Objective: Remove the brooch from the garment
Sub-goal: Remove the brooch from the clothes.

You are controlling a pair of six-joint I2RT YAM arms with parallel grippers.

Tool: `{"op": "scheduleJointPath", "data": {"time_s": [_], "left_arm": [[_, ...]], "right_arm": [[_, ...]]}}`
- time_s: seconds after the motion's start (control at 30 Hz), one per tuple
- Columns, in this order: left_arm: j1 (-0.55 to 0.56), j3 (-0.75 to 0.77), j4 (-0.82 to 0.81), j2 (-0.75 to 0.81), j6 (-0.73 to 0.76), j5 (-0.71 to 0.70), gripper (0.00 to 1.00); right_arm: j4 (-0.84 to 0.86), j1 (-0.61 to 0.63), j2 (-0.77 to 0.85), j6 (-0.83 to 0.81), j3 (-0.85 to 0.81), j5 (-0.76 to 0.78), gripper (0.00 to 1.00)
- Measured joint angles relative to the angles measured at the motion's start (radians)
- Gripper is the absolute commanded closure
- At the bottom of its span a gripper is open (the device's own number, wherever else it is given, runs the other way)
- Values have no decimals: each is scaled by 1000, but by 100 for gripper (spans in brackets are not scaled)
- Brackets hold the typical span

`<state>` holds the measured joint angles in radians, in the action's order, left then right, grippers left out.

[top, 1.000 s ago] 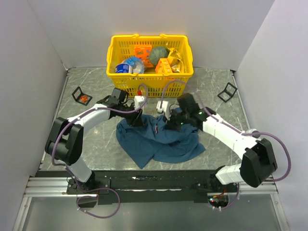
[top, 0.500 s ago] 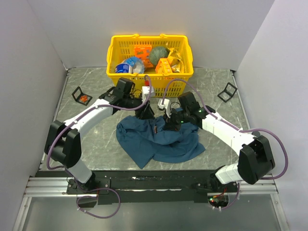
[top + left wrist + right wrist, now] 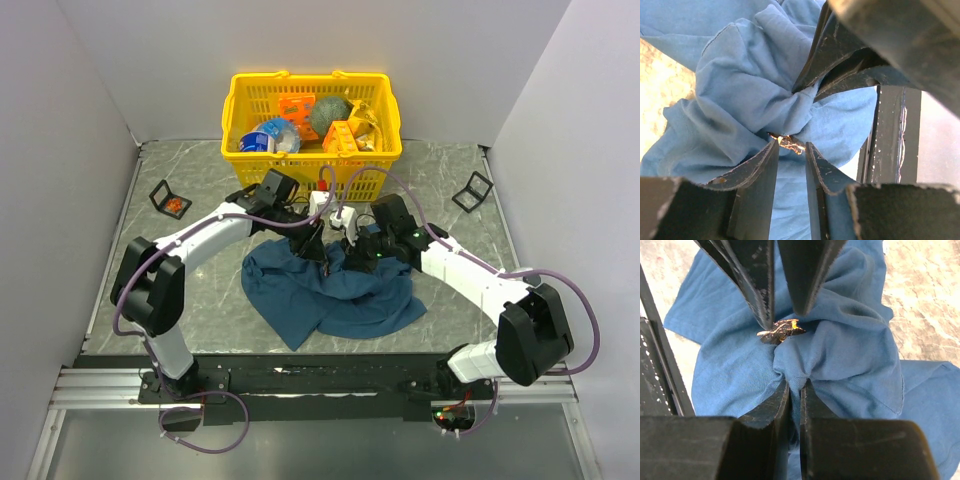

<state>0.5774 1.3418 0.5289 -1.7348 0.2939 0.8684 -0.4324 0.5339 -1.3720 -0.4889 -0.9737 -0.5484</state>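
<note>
The grey bench (image 3: 200, 170) fills the middle of the top view. A yellow basket (image 3: 270, 165) of packets sits at its top centre. Below it, at the centre, a blue garment (image 3: 330, 300) lies crumpled. The left arm (image 3: 200, 240) and right arm (image 3: 470, 275) reach in from the lower corners and meet over the garment's upper edge. The right fingers (image 3: 772, 405), at the bottom of their wrist view, are clamped together on a raised fold of the garment. The left fingers (image 3: 757, 180) stand slightly apart, tips at the same bunch from the other side. One small black stand (image 3: 168, 198) sits centre left, another at centre right. The brooch (image 3: 779, 331), tiny, dark with orange glints, sits on the garment at the gathered fold, right at the left fingers' tips.
</note>
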Motion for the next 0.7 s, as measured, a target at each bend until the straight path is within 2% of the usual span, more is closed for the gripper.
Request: {"op": "scheduleJointPath", "data": {"time_s": [0.27,0.7], "left_arm": [[0,-10,0,1,-14,-10,65],[-19,-79,-92,5,-140,29,64]], "right_arm": [[19,-11,10,22,20,9,100],[80,-42,50,55,31,-2,100]]}}
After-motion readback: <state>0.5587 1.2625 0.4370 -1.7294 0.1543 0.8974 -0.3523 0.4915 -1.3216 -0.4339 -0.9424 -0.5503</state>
